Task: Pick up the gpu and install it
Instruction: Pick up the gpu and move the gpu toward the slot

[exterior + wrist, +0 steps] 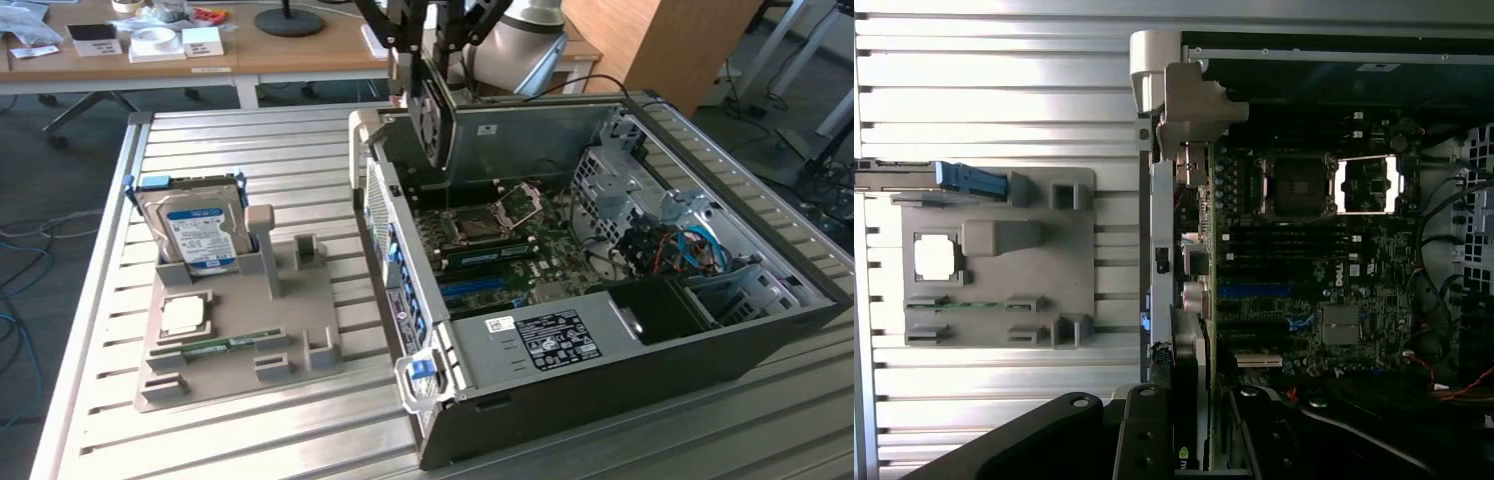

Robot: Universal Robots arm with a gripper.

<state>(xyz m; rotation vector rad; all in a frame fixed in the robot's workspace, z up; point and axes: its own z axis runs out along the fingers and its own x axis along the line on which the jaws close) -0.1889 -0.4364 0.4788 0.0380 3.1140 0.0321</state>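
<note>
The gpu (434, 112) hangs upright and edge-on from my gripper (430, 40), just above the back wall of the open computer case (747, 330). My gripper is shut on its upper edge. In the wrist view the gpu (1191, 390) appears as a thin green edge between my black fingers (1144, 435), over the case's rear edge beside the motherboard (1304, 290). The motherboard (507, 250) lies exposed inside the case, with its expansion slots below the CPU socket.
On the slatted metal table, a grey holder tray (254, 370) at the exterior view's left carries a blue-labelled hard drive (198, 228), a CPU (183, 315) and a RAM stick (220, 345). A power supply (561, 335) fills the case's near end. A desk stands behind.
</note>
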